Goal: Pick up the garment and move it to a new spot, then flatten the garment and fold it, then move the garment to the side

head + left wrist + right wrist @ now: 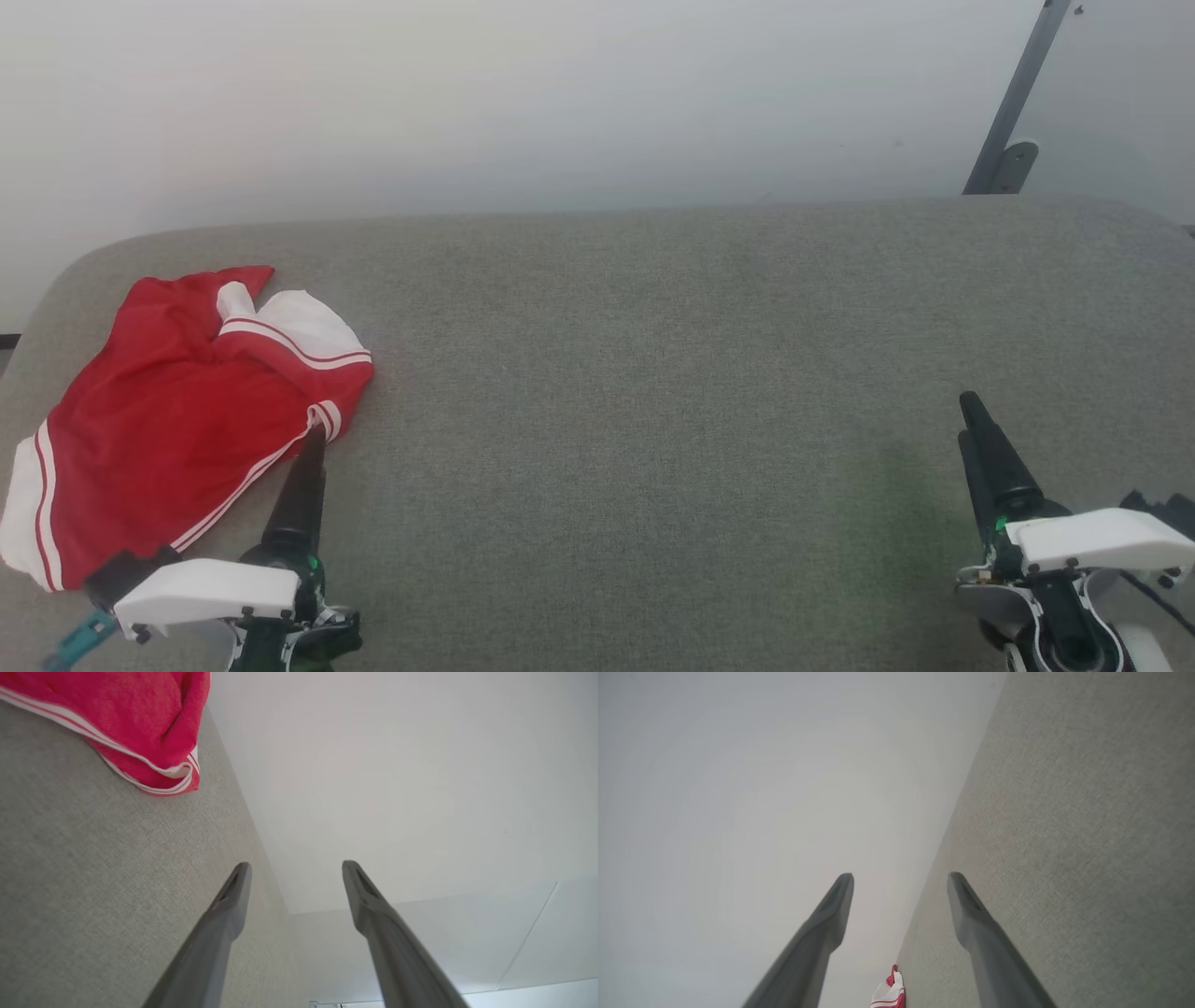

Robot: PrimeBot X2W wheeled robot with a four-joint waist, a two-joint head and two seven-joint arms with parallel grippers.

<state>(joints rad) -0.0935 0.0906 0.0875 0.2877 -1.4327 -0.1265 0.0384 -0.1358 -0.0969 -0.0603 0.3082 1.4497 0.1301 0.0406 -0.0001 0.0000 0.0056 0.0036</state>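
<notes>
The crumpled red, white-sleeved garment [177,411] is not yet picked up. The left gripper [295,864] and right gripper [900,875] are spread wide, empty; a grasp is needed

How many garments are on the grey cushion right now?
1. The garment lies crumpled at the grey cushion's left end, beside the left gripper. Its folds could hide another piece.

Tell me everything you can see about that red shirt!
The red shirt is soft-looking cloth with white sleeves and red-and-white striped trim. It lies crumpled and bunched, not flat, at the left end of the grey fabric surface, resting on it. The left pincer stands open close by, apart from it.
</notes>
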